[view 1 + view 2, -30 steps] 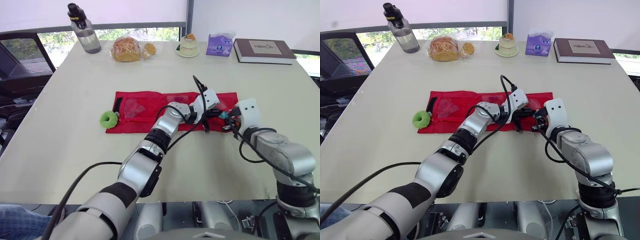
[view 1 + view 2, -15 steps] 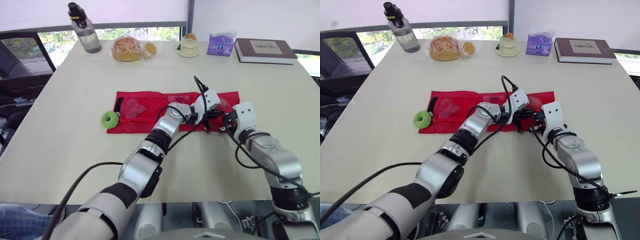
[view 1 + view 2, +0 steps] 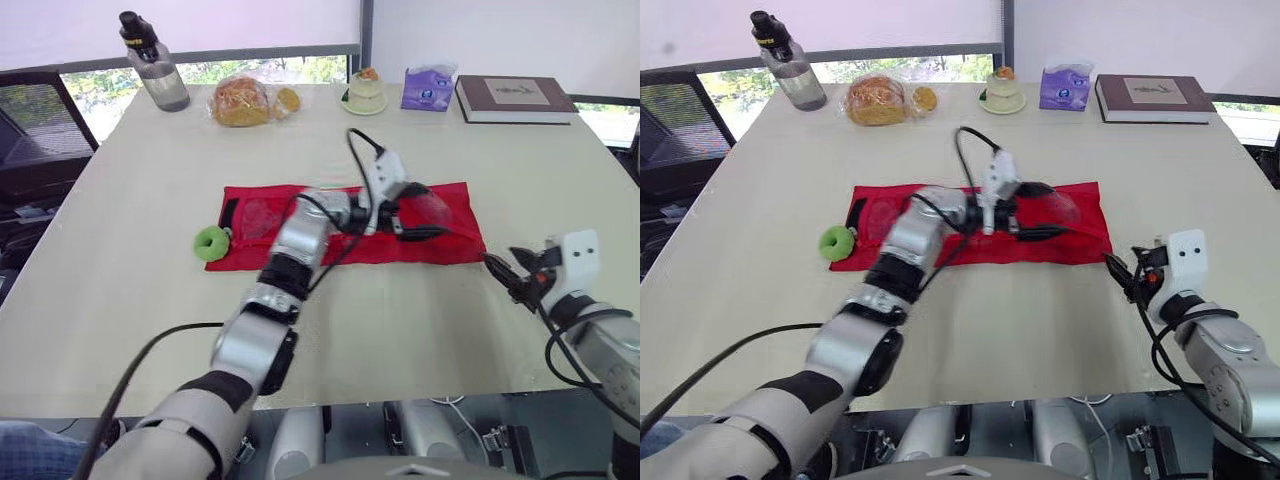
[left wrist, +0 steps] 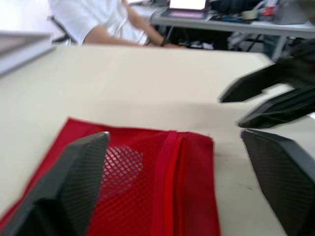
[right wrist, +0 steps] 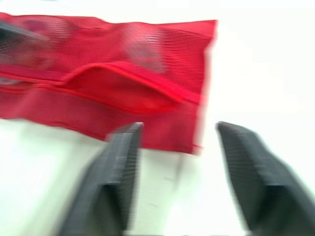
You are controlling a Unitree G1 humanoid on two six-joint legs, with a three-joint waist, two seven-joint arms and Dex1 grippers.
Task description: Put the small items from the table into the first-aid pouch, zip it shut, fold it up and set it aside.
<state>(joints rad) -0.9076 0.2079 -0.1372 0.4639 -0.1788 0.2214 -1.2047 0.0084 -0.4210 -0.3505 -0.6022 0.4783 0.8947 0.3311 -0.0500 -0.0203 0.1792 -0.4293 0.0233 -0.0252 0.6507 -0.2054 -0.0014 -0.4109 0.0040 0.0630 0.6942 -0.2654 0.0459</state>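
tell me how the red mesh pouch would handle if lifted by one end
Probably floppy: the red mesh pouch lies flat, its zipper edge bulging loosely. Likely light, being thin mesh; it would probably sag.

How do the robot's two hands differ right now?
The left hand is over the red pouch; the right hand is off it, over bare table by the pouch's right corner. The left hand points rightward along the pouch; the right hand points leftward towards it. Both are open and hold nothing.
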